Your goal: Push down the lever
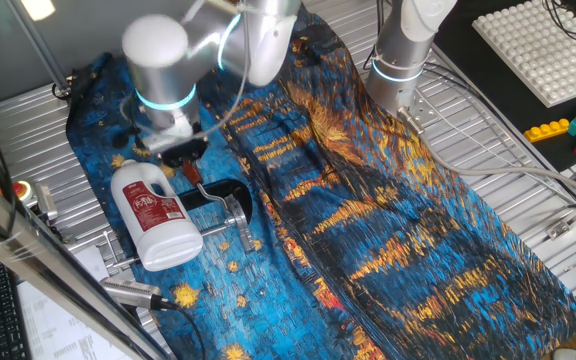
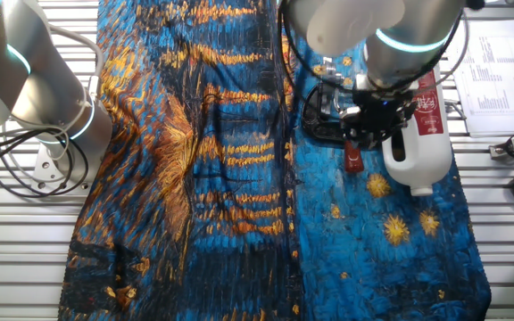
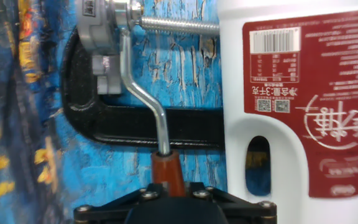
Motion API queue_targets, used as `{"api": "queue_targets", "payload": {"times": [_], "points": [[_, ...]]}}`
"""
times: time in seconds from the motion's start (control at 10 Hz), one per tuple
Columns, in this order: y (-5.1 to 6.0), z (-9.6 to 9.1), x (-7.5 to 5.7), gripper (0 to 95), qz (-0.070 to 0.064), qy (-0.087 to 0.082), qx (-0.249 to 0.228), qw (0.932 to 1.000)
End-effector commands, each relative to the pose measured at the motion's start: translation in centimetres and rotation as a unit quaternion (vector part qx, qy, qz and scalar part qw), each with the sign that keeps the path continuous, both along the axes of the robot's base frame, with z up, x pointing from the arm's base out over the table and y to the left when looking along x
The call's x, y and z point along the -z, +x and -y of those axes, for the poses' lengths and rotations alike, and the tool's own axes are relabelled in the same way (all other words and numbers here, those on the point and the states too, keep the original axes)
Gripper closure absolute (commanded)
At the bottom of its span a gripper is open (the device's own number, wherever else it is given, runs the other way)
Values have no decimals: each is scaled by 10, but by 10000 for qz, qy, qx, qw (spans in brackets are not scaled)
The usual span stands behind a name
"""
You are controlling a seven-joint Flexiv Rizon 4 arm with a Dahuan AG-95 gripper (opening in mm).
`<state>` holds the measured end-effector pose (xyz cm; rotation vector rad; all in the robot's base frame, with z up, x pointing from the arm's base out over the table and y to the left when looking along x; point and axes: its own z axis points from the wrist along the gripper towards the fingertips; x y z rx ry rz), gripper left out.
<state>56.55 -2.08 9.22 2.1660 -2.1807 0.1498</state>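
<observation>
We see a ridged metal table [image 1: 488,170] draped in a glossy blue and gold painted cloth [image 1: 368,200]. On it lies a smooth white plastic bottle [image 1: 156,217], touching the black C-shaped clamp [image 3: 104,127]. The bent silver lever [image 3: 143,93] ends red-capped at our gripper [image 3: 166,186]; we cannot tell whether the jaws grip it.

A white plastic bottle [image 1: 155,218] with a red label lies on its side on the blue and orange painted cloth [image 1: 388,230], touching a black C-shaped clamp [image 3: 86,112]. Beyond the cloth (far corner) sit a white studded board [image 1: 543,50] and coloured blocks [image 1: 568,125].
</observation>
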Motion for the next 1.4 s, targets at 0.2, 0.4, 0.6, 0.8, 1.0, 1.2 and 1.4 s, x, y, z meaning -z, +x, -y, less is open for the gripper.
{"api": "queue_targets", "payload": {"times": [0.2, 0.4, 0.6, 0.8, 1.0, 1.2, 1.4], "points": [[0, -5, -44, 950, 43, 13, 358, 9993], [-3, -14, -66, 950, 98, 116, 633, 9979], [0, -19, -74, 950, 132, 268, 1035, 9942], [-2, -18, -73, 950, 256, 306, 2836, 9581], [-1, -18, -73, 950, 353, 451, 4636, 8842], [1, -20, -73, 950, 437, 461, 5789, 8129], [3, -22, -74, 950, 492, 460, 6388, 7664]]}}
